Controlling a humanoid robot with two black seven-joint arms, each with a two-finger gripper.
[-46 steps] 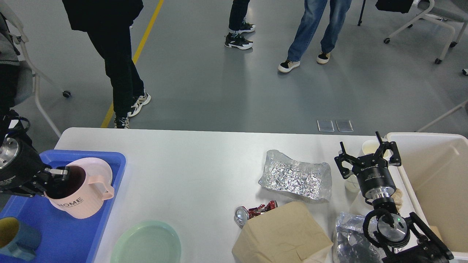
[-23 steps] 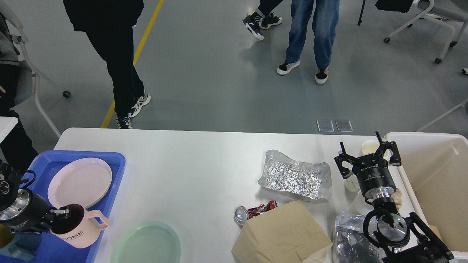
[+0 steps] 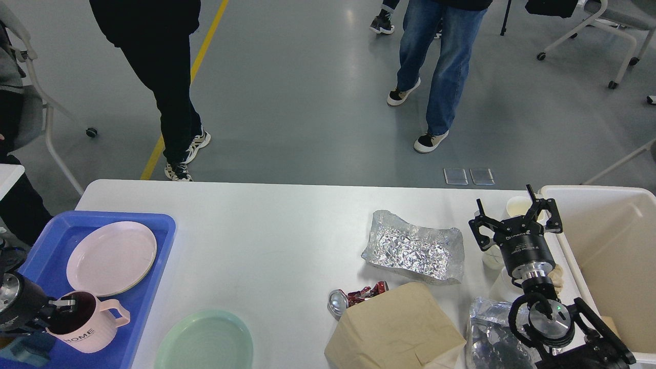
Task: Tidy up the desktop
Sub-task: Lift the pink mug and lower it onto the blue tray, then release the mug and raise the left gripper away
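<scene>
Gripping the pink mug (image 3: 87,328) by its rim, the left gripper (image 3: 60,307) is holding it over the near end of the blue tray (image 3: 154,287), at the desktop's (image 3: 266,230) left edge, just in front of the pink plate (image 3: 111,258). The step looks like stowing the mug; next it needs lowering until it is sitting flat, then letting go. The right gripper (image 3: 515,215) is hanging spread and empty near the bin (image 3: 564,241), above the foil (image 3: 414,247), bag (image 3: 394,328) and can (image 3: 353,298) waiting along the right side.
</scene>
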